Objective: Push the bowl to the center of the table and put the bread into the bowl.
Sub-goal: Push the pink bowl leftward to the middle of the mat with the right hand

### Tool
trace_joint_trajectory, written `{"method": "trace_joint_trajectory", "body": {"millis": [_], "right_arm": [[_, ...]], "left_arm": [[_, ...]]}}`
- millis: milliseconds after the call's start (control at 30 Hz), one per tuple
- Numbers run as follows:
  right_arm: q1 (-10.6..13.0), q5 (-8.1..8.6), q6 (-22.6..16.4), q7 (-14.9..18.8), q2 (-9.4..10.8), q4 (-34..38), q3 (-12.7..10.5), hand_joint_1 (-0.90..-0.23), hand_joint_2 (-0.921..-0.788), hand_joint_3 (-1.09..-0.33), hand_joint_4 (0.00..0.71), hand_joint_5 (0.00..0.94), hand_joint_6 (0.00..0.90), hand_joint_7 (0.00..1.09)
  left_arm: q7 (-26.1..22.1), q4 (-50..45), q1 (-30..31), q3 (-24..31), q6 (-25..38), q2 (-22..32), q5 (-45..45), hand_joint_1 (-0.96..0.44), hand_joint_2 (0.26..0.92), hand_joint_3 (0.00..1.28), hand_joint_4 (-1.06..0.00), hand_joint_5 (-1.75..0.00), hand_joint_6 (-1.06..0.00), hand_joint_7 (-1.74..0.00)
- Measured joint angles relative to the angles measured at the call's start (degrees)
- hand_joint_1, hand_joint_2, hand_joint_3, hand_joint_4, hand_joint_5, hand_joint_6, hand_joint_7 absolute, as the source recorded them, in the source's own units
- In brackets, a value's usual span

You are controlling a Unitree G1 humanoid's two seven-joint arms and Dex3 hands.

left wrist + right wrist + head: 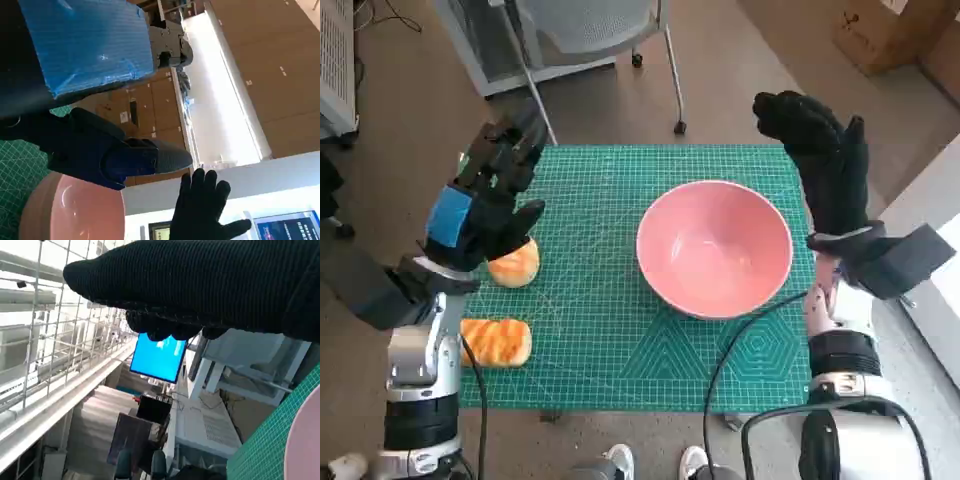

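A pink bowl (pixel 714 247) stands empty on the green mat (pixel 610 330), right of the middle; its rim also shows in the left wrist view (pixel 70 210) and at the edge of the right wrist view (pixel 307 440). Two pieces of bread lie at the mat's left: a round one (pixel 516 265) and a longer striped one (pixel 496 341). My left hand (pixel 485 205) hovers above the round bread, fingers apart, holding nothing. My right hand (pixel 825 160) is raised beside the bowl's far right side, fingers spread, empty; it also shows in the left wrist view (pixel 202 210).
A chair on castors (pixel 590 40) stands beyond the table's far edge. A cardboard box (pixel 885 30) lies at the back right. A black cable (pixel 740 350) crosses the mat's near right. Feet (pixel 650 462) show below the near edge.
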Motion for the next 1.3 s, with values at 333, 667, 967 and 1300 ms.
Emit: {"method": "trace_joint_trajectory", "body": {"millis": [333,667,967,1300], "right_arm": [[0.0,0.01,0.0,0.5,0.0,0.0,0.0,-0.648,-0.921,-0.689,0.132,0.000,0.269,0.00],[0.0,0.50,0.2,1.1,0.0,-0.3,-0.3,-0.647,-0.921,-0.690,0.130,0.000,0.266,0.00],[-0.1,0.44,0.5,1.0,-0.8,0.9,-1.0,-0.648,-0.921,-0.696,0.124,0.000,0.263,0.00],[-0.7,-2.06,0.7,-4.8,-4.9,8.6,-1.8,-0.634,-0.921,-0.759,0.081,0.000,0.250,0.00]], "left_arm": [[-0.2,0.0,0.0,0.3,-0.2,0.0,-0.1,-0.61,0.921,0.38,-0.04,0.00,0.00,-0.36],[-0.4,-0.2,0.0,0.4,-0.2,0.0,-0.3,-0.59,0.921,0.38,-0.04,0.00,0.00,-0.36],[-0.4,-0.2,0.0,0.4,-0.2,0.0,-0.4,-0.59,0.921,0.38,-0.04,0.00,0.00,-0.36],[-0.4,0.3,0.0,0.7,-0.5,0.0,-0.4,-0.59,0.921,0.37,-0.05,0.00,0.00,-0.37]]}}
